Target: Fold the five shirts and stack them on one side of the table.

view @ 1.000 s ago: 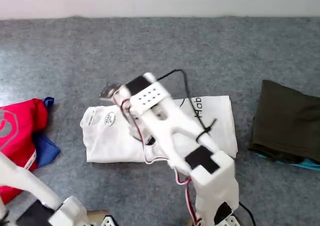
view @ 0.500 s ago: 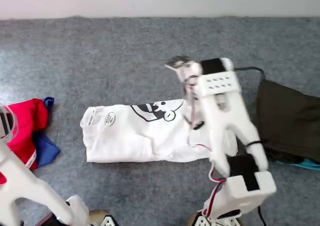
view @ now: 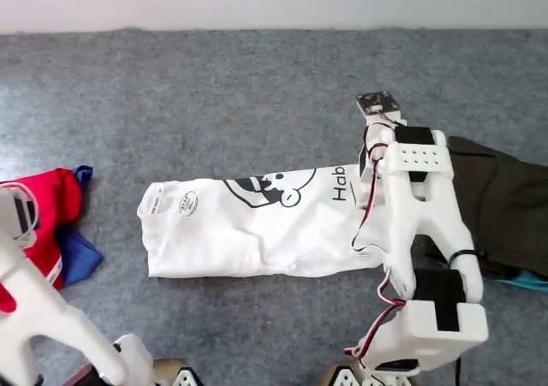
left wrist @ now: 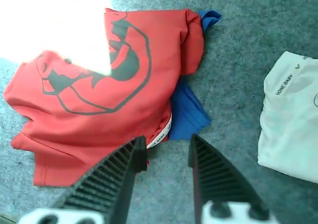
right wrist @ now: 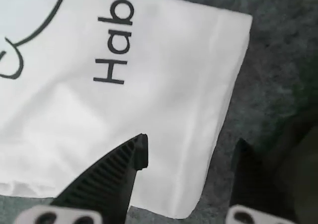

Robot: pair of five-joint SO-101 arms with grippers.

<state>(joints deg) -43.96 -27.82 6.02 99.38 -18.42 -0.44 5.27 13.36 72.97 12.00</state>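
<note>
Nearest in, the left gripper (left wrist: 166,143) hangs with its fingers released and nothing between them, right above the spot where the red shirt (left wrist: 99,85) overlaps the blue shirt (left wrist: 186,114). Those two lie crumpled together at the table's left edge, red on top, blue poking out beside it.

Over to the right gripper (right wrist: 191,144): jaws apart, holding nothing, poised over the hem corner of the white shirt (view: 257,232). That shirt lies in a long folded band across the middle of the grey table (view: 214,86), collar label to the left, printed side up.

The right arm (view: 419,198) stretches up from the near edge across the shirt's right end. Just beside it at the right edge, a dark shirt (view: 505,206) sits folded on a light blue cloth (view: 522,279) that peeks out underneath. Beyond it all runs open grey surface, then a pale wall (view: 257,1).

And the change! A second ago the right arm covered the white shirt's middle. Half a second ago it was mid-swing, and now it stands at the right end, with the whole print uncovered. The white shirt has not shifted. The left arm (view: 34,309) has edged further in front of the red shirt.
</note>
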